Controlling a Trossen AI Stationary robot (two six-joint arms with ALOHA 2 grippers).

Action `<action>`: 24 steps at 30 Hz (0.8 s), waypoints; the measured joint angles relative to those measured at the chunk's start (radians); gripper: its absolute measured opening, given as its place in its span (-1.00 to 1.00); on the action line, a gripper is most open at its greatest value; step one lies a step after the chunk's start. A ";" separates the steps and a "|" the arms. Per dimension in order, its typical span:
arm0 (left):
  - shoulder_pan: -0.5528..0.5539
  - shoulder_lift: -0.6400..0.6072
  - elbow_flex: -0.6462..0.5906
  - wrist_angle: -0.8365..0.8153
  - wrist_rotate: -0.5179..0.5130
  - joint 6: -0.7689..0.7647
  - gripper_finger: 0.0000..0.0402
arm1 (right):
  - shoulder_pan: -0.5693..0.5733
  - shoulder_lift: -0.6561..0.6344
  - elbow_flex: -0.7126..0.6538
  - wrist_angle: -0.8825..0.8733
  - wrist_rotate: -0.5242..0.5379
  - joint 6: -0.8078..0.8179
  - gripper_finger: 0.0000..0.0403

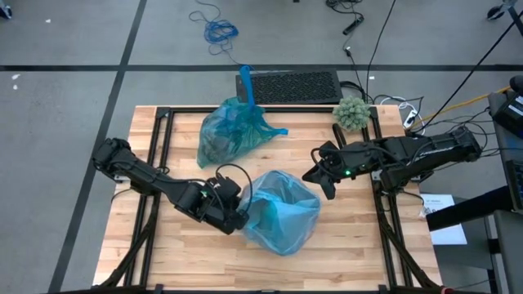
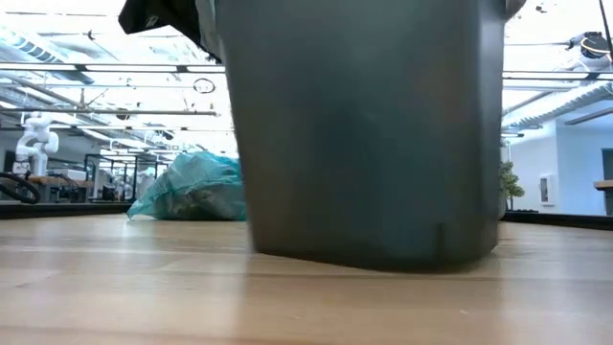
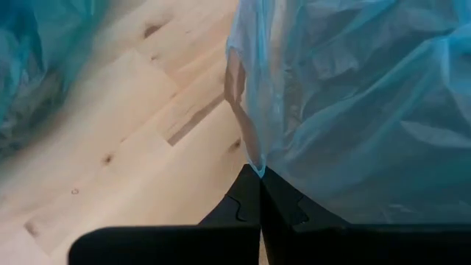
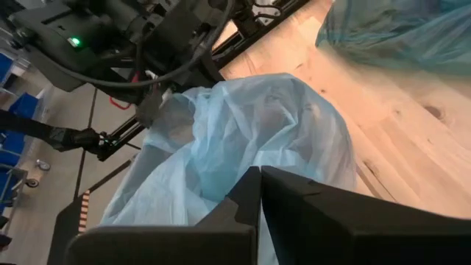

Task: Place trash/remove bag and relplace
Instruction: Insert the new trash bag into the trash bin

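While left tool pinches blue bag, right tool just beside

Colours of the table-top items, seen from above.
Pale blue translucent bag lining a dark grey bin; darker teal-blue tied bag; fuzzy grey-green ball; light blond wood table with darker grain knots; black arms, black keyboard; grey floor crossed by dark lines; blue cable.

Left gripper jaws closed, right gripper jaws closed, arms angled inward.
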 joint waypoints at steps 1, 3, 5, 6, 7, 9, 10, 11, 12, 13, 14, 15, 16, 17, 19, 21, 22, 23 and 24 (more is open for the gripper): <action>0.000 -0.003 -0.001 0.005 0.001 0.020 -1.00 | 0.000 0.000 0.000 0.004 0.000 0.000 -0.98; 0.000 -0.010 -0.005 0.011 0.014 0.055 -1.00 | 0.000 0.000 0.000 0.018 0.000 0.001 -0.98; 0.003 -0.022 -0.005 0.007 0.023 0.074 -1.00 | 0.000 0.000 0.000 0.027 0.000 0.002 -0.98; 0.005 -0.031 -0.005 0.005 0.024 0.078 -1.00 | 0.000 0.000 0.000 0.030 0.000 0.005 -0.98; 0.009 -0.041 -0.005 0.005 0.025 0.086 -1.00 | 0.000 -0.001 0.000 0.034 -0.001 0.005 -0.98; 0.015 -0.056 -0.005 0.004 0.028 0.097 -1.00 | 0.000 -0.003 0.000 0.039 -0.001 0.002 -0.98; 0.019 -0.061 -0.005 0.005 0.029 0.095 -1.00 | 0.000 -0.005 0.000 0.041 -0.003 0.000 -0.98; 0.023 -0.067 -0.005 0.005 0.031 0.094 -1.00 | 0.000 -0.006 0.000 0.041 -0.004 -0.004 -0.98; 0.027 -0.072 -0.005 0.008 0.039 0.092 -1.00 | 0.000 -0.008 0.000 0.042 -0.008 -0.011 -0.98; 0.034 -0.081 -0.005 0.015 0.048 0.092 -1.00 | 0.000 -0.012 0.000 0.043 -0.021 -0.023 -0.98; 0.039 -0.090 -0.003 0.021 0.062 0.097 -1.00 | 0.000 -0.015 0.000 0.043 -0.032 -0.038 -0.98; 0.044 -0.101 0.003 0.029 0.077 0.108 -1.00 | 0.000 -0.019 0.000 0.046 -0.043 -0.059 -0.98; 0.048 -0.109 0.011 0.038 0.096 0.118 -1.00 | 0.000 -0.024 0.001 0.049 -0.056 -0.087 -0.98; 0.054 -0.116 0.020 0.043 0.115 0.122 -1.00 | 0.000 -0.027 0.002 0.047 -0.069 -0.113 -0.98; 0.062 -0.132 0.044 0.051 0.133 0.127 -1.00 | 0.002 -0.030 0.021 0.045 -0.103 -0.192 -0.98; 0.066 -0.149 0.078 0.063 0.134 0.166 -1.00 | 0.008 -0.032 0.046 0.047 -0.133 -0.273 -0.98; 0.068 -0.156 0.093 0.067 0.133 0.190 -1.00 | 0.011 -0.033 0.060 0.044 -0.136 -0.310 -0.98; 0.069 -0.162 0.107 0.065 0.125 0.210 -1.00 | 0.011 -0.033 0.074 0.040 -0.138 -0.342 -0.98; 0.070 -0.166 0.119 0.064 0.116 0.223 -1.00 | 0.012 -0.033 0.087 0.031 -0.139 -0.370 -0.98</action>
